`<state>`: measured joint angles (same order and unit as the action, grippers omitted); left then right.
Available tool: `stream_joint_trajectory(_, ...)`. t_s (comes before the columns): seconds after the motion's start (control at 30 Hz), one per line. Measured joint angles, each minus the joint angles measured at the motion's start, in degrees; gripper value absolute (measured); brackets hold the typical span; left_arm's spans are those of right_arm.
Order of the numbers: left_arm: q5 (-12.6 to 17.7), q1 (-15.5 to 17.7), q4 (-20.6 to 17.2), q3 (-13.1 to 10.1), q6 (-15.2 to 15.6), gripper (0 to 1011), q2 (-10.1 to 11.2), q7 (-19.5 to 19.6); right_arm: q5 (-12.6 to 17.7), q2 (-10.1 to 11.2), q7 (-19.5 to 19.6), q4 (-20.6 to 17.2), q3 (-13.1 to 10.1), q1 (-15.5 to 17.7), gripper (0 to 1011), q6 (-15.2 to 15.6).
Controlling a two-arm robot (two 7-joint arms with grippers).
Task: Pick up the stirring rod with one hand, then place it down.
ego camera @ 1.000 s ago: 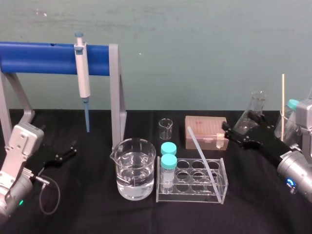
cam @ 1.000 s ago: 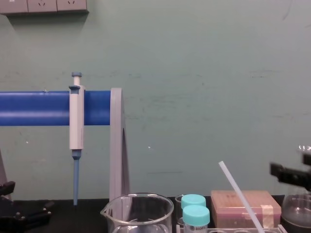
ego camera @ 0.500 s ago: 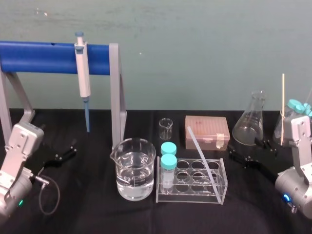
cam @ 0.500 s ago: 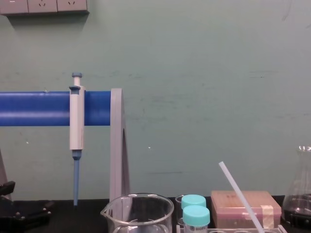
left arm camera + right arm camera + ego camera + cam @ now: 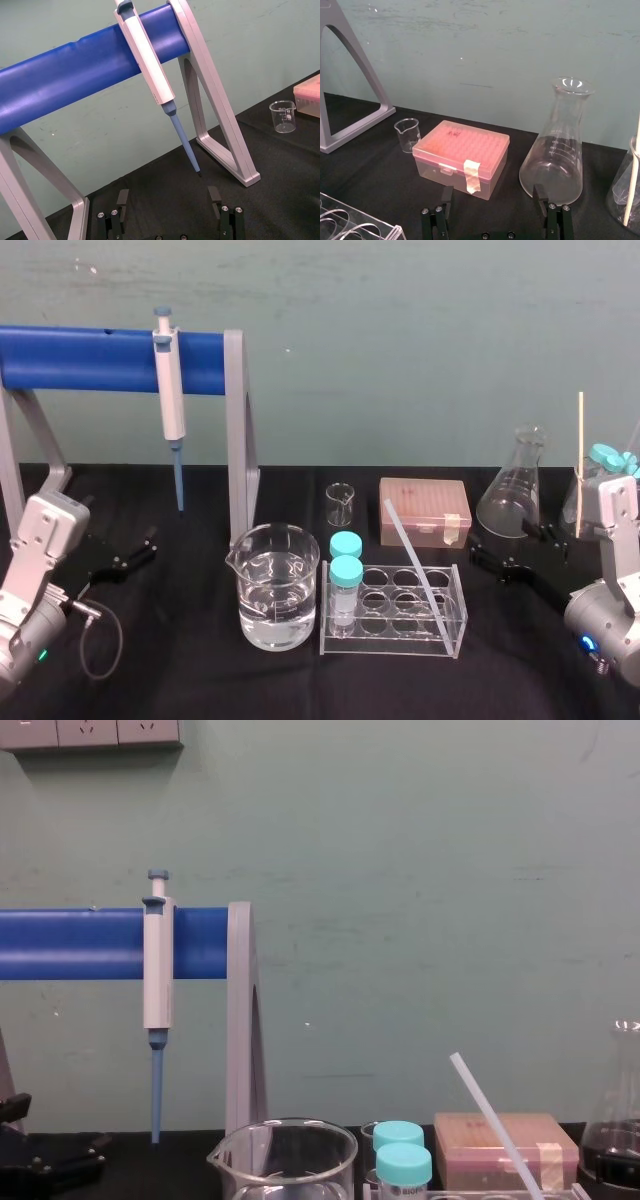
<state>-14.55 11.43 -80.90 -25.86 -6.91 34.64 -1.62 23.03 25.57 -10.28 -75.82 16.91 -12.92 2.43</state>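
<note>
one stirring rod (image 5: 410, 550). one clear rack (image 5: 457, 628) with two teal-capped vials (image 5: 346, 572). left of the rack: one large beaker (image 5: 278, 585), one pipette (image 5: 168, 390), one blue stand (image 5: 80, 360). behind the rack: one small beaker (image 5: 340, 504), one pink box (image 5: 424, 510). right of the rack: two flasks (image 5: 515, 490), one thin stick (image 5: 580, 460). two tools: left tool (image 5: 168, 192), right tool (image 5: 492, 192).

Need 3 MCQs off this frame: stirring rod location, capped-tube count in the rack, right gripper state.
1. The stirring rod is: A lying flat; B leaning in the tube rack; C held aloft.
2. Teal-capped tubes in the rack: A one; B four; C two.
3. The right gripper has its jaws: A open, empty; B shut on the rod; C shut, empty.
Key: 1 B, it slants up out of the rack; 2 C, two caps show in head view; 3 A, jaws apart, nothing between. The left gripper sits parked at far left.
</note>
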Motion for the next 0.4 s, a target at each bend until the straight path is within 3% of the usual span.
stream_joint_trajectory(0.4, 0.0, 0.0, 0.0, 0.0, 0.0, 1000, 0.0, 0.0, 0.13, 0.05, -0.03, -0.09, 0.0, -0.05, 1003, -0.11)
